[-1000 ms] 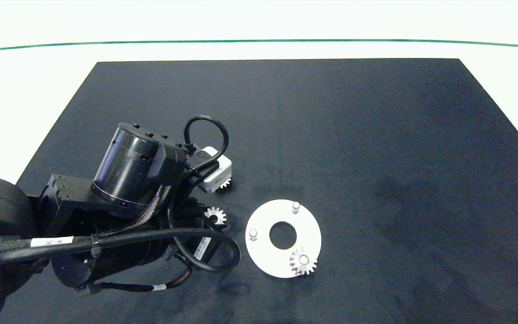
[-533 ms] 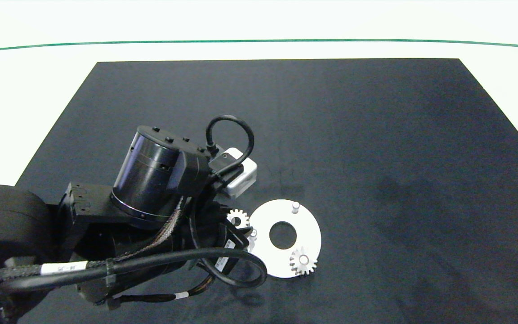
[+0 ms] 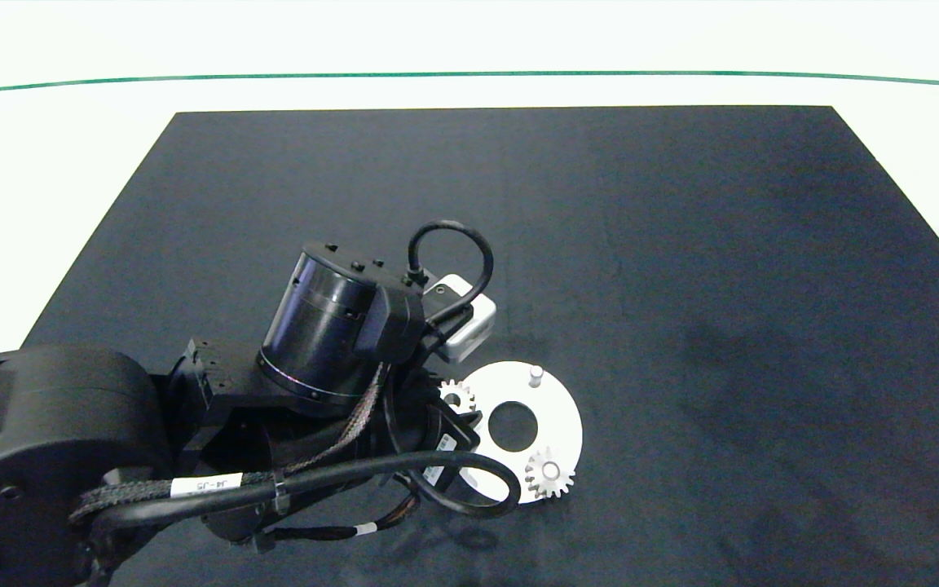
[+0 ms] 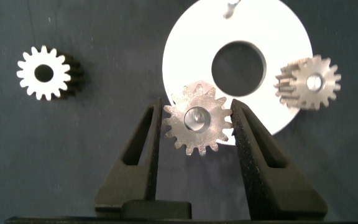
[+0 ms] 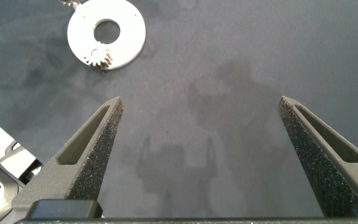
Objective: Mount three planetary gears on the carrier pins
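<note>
left claw (image 4: pixel 197 127) clamped on second planetary gear (image 4: pixel 197 123), moved right to white carrier disc (image 3: pixel 561 408) left pin | near-right gear (image 3: pixel 549 471) seated; third gear (image 4: pixel 44 73) on counter left | right claw (image 5: pixel 201 134) wide open, empty, parked right

You see bright, shiny metal planetary gears (image 4: pixel 196 126) against a smooth matt white plastic-looking disc (image 4: pixel 185 43). The worktop's black mat (image 3: pixel 600 244) looks like soft, matt cloth. The right end effector's fingers (image 5: pixel 95 149) have grainy, rough pads.
</note>
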Tool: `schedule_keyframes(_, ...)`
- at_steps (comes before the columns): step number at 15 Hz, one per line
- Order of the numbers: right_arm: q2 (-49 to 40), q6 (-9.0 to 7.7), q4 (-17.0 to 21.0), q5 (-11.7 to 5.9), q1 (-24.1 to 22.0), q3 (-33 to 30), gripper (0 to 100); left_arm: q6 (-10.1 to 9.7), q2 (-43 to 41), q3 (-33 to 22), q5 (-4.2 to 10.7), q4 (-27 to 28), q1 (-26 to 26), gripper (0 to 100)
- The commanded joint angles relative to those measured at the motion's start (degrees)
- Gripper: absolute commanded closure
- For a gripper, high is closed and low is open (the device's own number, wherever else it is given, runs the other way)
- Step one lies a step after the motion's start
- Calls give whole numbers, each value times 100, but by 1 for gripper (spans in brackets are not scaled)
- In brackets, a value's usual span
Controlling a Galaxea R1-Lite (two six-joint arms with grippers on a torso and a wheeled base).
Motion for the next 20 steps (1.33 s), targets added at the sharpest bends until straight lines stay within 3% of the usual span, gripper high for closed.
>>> schedule_keyframes(1,-7,-16,20,-6,-1,-4,0,6,95,-1,12,-47,-2,87)
schedule_keyframes(20,-51,-95,3,-6,7,23,0,-29,148,201,-6,-231,7,87)
